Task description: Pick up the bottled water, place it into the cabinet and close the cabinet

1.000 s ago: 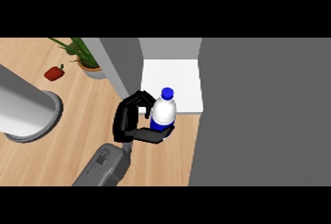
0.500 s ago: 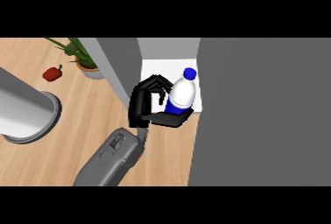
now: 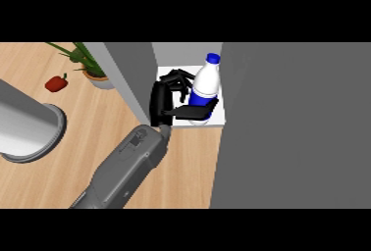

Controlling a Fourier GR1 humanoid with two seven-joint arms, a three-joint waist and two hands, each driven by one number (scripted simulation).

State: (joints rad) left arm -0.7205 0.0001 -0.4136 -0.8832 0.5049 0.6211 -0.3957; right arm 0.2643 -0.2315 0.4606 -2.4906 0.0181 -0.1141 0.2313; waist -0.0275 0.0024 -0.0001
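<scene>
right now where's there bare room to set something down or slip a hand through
Free: the wooden counter between the grey cylinder, the red pepper and the forearm, and the strip right of the forearm up to the grey door. Crowded: the white cabinet floor, filled by the water bottle and the hand gripping it.

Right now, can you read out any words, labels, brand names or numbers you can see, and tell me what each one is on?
None can be read.
The water bottle, held by a hand, shows a blue band but no legible text.
The cabinet, potted plant and red pepper carry no writing.
</scene>
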